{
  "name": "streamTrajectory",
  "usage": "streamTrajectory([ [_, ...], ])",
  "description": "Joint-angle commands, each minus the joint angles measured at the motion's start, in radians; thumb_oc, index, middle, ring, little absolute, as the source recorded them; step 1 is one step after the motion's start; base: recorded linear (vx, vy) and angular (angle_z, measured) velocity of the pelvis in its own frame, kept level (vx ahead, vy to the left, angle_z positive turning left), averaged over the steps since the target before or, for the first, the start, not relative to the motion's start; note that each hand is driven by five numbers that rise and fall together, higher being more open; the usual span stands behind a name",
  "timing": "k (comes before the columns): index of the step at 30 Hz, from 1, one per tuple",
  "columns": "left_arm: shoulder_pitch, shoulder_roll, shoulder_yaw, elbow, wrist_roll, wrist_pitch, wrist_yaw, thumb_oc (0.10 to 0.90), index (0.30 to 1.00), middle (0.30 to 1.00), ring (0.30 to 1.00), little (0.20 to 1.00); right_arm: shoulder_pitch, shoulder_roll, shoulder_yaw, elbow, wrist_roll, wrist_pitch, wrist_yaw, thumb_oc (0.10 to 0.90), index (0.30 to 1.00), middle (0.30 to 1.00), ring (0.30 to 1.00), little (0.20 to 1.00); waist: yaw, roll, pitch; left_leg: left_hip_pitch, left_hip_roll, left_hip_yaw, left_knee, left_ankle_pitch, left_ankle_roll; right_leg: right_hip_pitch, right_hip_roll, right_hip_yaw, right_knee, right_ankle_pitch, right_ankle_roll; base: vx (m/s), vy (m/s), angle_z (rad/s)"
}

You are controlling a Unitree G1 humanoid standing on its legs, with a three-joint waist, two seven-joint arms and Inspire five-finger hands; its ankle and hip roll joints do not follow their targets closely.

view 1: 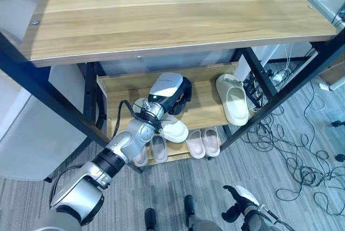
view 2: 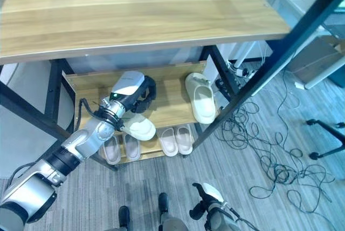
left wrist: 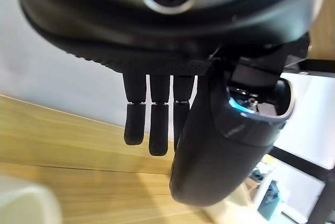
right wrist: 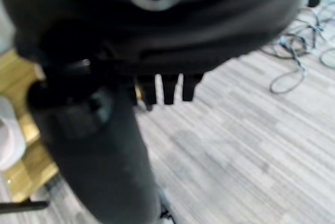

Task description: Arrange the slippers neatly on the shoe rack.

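- Where the grey plank floor (view 1: 178, 179) meets the near edge of the head views, the right hand (view 1: 235, 194) hangs low, clear of the shoe rack (view 1: 178, 15); its own wrist view shows its fingers (right wrist: 168, 89) straight and loose, holding nothing.
- On the lowest shelf (view 1: 178, 155), at the rack's near edge, two small pairs sit side by side: a pale pair of slippers (view 1: 158, 149) toward the left and a pink pair of slippers (view 1: 204, 142) to its right, toes pointing inward.
- Just above them, one cream slipper (view 1: 171, 128) lies tilted across the near edge of the middle shelf (view 1: 202, 109), overhanging the shelf's front.
- The left hand (view 1: 180, 97) is over the middle shelf near its middle, just behind that cream slipper; in its wrist view the fingers (left wrist: 159, 122) hang straight and relaxed above the wood, gripping nothing.
- A second cream slipper (view 1: 233, 99) rests on the right end of the middle shelf, toe toward the back, well apart from the first.
- The top shelf (view 1: 178, 12) is a wide wooden board on black posts.
- Loose cables (view 1: 294, 155) sprawl over the floor to the right of the rack.
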Motion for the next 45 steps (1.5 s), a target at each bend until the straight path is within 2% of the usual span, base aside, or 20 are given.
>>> streamTrajectory([
  [1,-0.241,-0.051,0.016,0.03,-0.038,-0.064,0.125,0.4,0.3,0.3,0.3,0.3,0.014,-0.098,-0.025,-0.034,0.031,-0.01,-0.045,0.8,0.9,0.9,0.9,0.9,-0.012,0.021,-0.052,-0.015,0.02,0.009,0.002,-0.086,-0.03,0.012,-0.04,0.003,0.007,-0.118,0.107,0.04,-0.008,-0.27],
  [8,-0.237,-0.019,0.04,0.027,-0.058,-0.057,0.143,0.402,0.302,0.302,0.302,0.302,0.013,-0.092,-0.029,0.01,0.042,-0.004,-0.05,0.8,0.9,0.9,0.9,0.9,-0.018,0.039,-0.054,-0.004,0.023,0.034,0.002,-0.091,-0.032,0.006,-0.033,0.023,0.007,-0.118,0.107,0.03,-0.006,-0.2],
  [9,-0.236,-0.019,0.041,0.026,-0.058,-0.057,0.143,0.703,0.754,0.754,0.754,0.754,0.013,-0.092,-0.028,0.011,0.042,-0.004,-0.05,0.8,0.9,0.9,0.9,0.9,-0.019,0.039,-0.053,-0.003,0.023,0.034,0.002,-0.091,-0.032,0.007,-0.033,0.023,0.007,-0.119,0.107,0.01,-0.009,-0.11],
  [10,-0.231,-0.016,0.044,0.025,-0.055,-0.055,0.143,0.8,0.9,0.9,0.9,0.9,0.015,-0.089,-0.031,0.015,0.045,-0.004,-0.052,0.8,0.9,0.9,0.9,0.9,-0.016,0.039,-0.053,-0.002,0.022,0.032,0.002,-0.091,-0.033,0.008,-0.034,0.02,0.007,-0.12,0.106,0.0,-0.023,-0.07],
  [14,-0.153,-0.008,0.094,-0.023,-0.038,-0.05,0.146,0.8,0.9,0.9,0.9,0.9,0.028,-0.067,-0.041,0.028,0.049,-0.009,-0.056,0.8,0.9,0.9,0.9,0.9,0.0,0.032,-0.049,0.002,0.021,0.011,0.002,-0.089,-0.034,0.026,-0.036,-0.001,0.007,-0.13,0.1,0.0,-0.036,0.02],
  [18,0.005,0.001,0.186,-0.115,-0.022,-0.042,0.158,0.8,0.9,0.9,0.9,0.9,0.045,-0.038,-0.056,0.024,0.048,-0.01,-0.059,0.8,0.9,0.9,0.9,0.9,0.026,0.018,-0.048,0.008,0.02,-0.017,0.002,-0.089,-0.035,0.053,-0.036,-0.025,0.007,-0.143,0.092,-0.01,-0.049,0.12],
  [20,0.035,0.001,0.201,-0.131,-0.021,-0.042,0.159,0.8,0.9,0.9,0.9,0.9,0.047,-0.036,-0.057,0.02,0.046,-0.011,-0.058,0.8,0.9,0.9,0.9,0.9,0.03,0.016,-0.047,0.009,0.02,-0.021,0.002,-0.088,-0.036,0.057,-0.036,-0.028,0.007,-0.145,0.09,-0.01,-0.028,0.24],
  [29,0.328,-0.006,0.36,-0.236,-0.038,-0.035,0.17,0.8,0.9,0.9,0.9,0.9,0.056,-0.028,-0.08,-0.014,0.029,-0.008,-0.049,0.8,0.9,0.9,0.9,0.9,0.07,-0.002,-0.047,0.02,0.023,-0.05,0.002,-0.083,-0.039,0.09,-0.03,-0.055,0.007,-0.159,0.075,-0.01,-0.031,0.17],
  [45,0.403,-0.038,0.364,-0.149,-0.034,-0.003,0.185,0.8,0.9,0.9,0.9,0.9,0.061,-0.042,-0.085,-0.015,0.021,0.0,-0.06,0.8,0.9,0.9,0.9,0.9,0.07,-0.013,-0.036,-0.02,0.037,-0.06,0.002,-0.063,-0.045,0.055,-0.023,-0.063,0.007,-0.153,0.071,0.0,-0.007,0.03],
])
